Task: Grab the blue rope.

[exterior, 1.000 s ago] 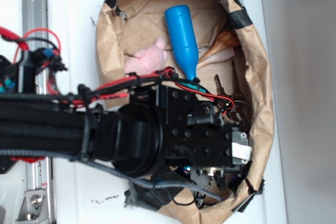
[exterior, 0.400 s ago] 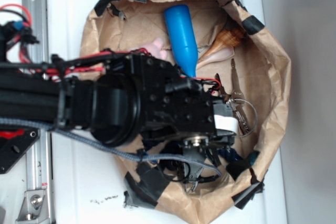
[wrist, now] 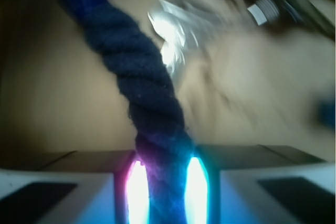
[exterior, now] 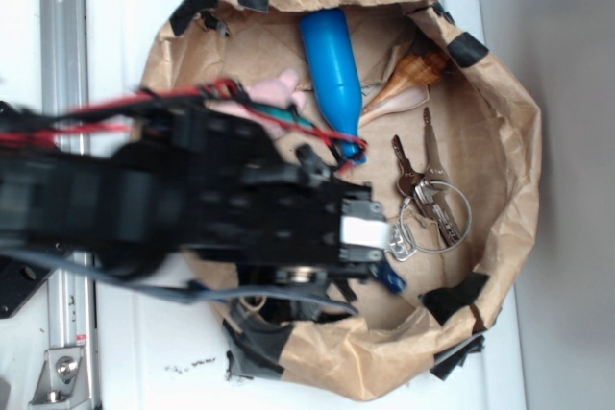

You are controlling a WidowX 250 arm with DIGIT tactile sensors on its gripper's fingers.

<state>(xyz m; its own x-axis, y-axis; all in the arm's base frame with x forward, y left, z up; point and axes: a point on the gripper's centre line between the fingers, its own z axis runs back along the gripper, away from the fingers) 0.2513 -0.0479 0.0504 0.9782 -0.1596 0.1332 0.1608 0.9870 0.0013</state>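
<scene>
1. Wrist view: I see the blue rope clamped between my gripper pads, its long axis running up and left from the jaws to the glossy capped end
2. Exterior shows only that blue tip poking out past the gripper, over the floor of the paper bag
3. Compared with 0.4 s ago, the arm has pulled back leftward, uncovering the keys and more bag floor
4. Arm reaches in from the left, roughly level, blurred, below the blue bottle and pink toy
</scene>
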